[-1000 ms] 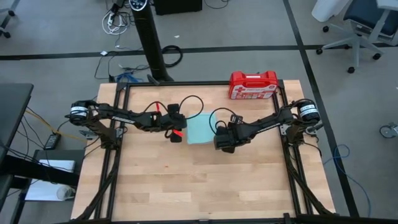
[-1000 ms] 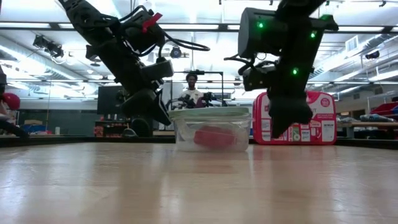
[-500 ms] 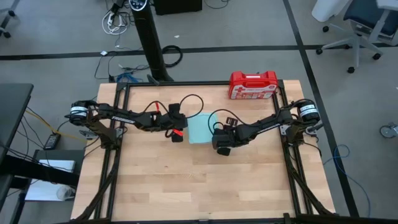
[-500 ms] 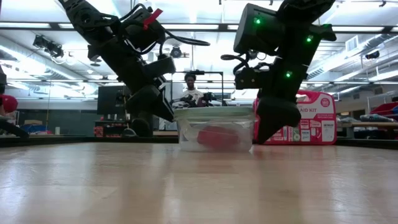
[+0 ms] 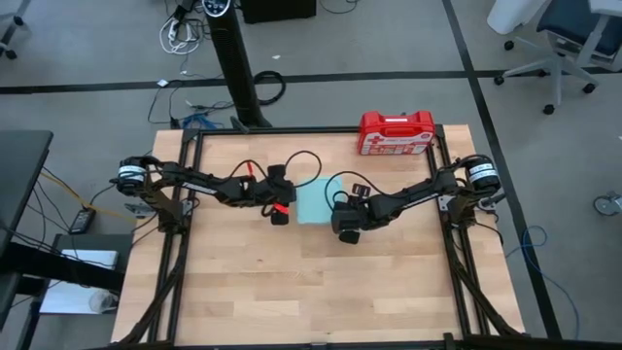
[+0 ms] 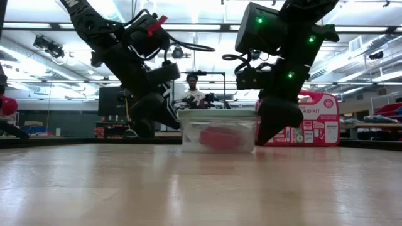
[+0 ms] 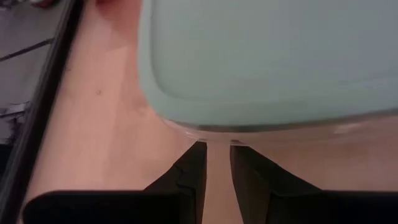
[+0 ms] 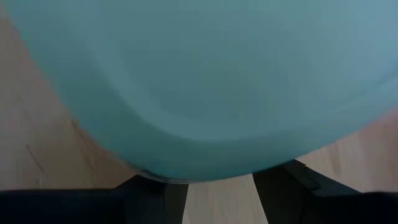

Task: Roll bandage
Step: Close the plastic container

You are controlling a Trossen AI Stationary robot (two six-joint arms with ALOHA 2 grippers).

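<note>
Left pincer [image 5: 279,214] sits low at the container's [image 5: 313,201] left side, fingers [image 7: 189,177] a narrow gap apart, pinching nothing. Red bandage [image 6: 220,138] lies inside the lidded clear container mid-counter [image 5: 292,292]. Right pincer [image 5: 340,224] at its right corner, fingers [image 8: 283,193] spread, empty. First-aid case [image 5: 396,132] behind.

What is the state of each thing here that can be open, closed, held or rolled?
Container: lid on, standing on the table, between both arms.
Bandage: inside the closed container, bunched up; rolled or not, cannot tell.
First-aid case: closed, at the table's far edge.
Left pincer: narrow gap, empty, at the container's edge.
Right pincer: open, empty, at the container's corner.
</note>
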